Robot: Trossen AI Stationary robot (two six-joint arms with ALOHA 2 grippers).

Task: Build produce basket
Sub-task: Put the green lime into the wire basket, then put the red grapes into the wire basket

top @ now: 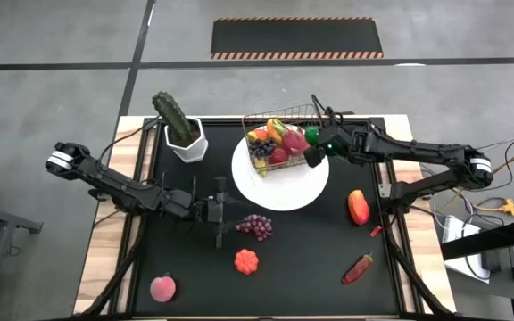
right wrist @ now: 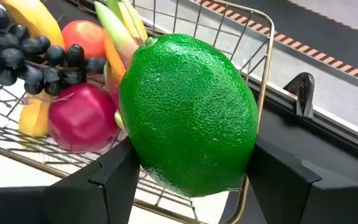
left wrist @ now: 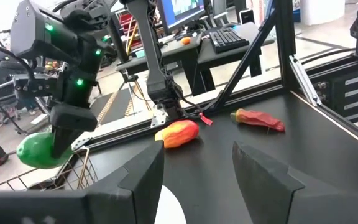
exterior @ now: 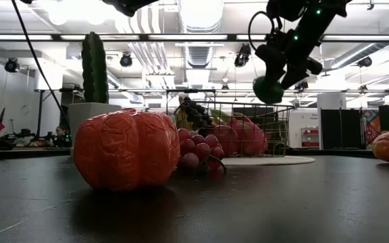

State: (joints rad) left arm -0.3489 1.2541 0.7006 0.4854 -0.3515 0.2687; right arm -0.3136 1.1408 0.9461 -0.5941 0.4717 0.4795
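The wire basket (top: pixel 279 135) stands on a white plate (top: pixel 284 192) at the table's far middle. It holds a banana (right wrist: pixel 23 25), dark grapes (right wrist: pixel 17 53), red fruits (right wrist: pixel 82 115) and other pieces. My right gripper (top: pixel 316 148) is over the basket's right end, shut on a green lime (right wrist: pixel 188 112). My left gripper (top: pixel 221 216) is open and empty, high over the mat beside a bunch of purple grapes (top: pixel 255 226). An orange pumpkin (top: pixel 246 260), a peach (top: pixel 162 288), a mango (top: pixel 358 207) and a red pepper (top: pixel 357 268) lie on the mat. My right gripper pinches the green lime between its two fingers (right wrist: pixel 114 174), one on each of two opposite sides (right wrist: pixel 138 149). The fingers come from above, pointing down (exterior: pixel 270 67). The lime is lifted clear, above the basket's right rim (right wrist: pixel 263 81).
A white hexagonal pot with a cactus (top: pixel 181 129) stands left of the basket. The black mat (top: pixel 310 259) has free room at the near middle. Metal frame posts (left wrist: pixel 284 56) and cables stand at the table's right edge.
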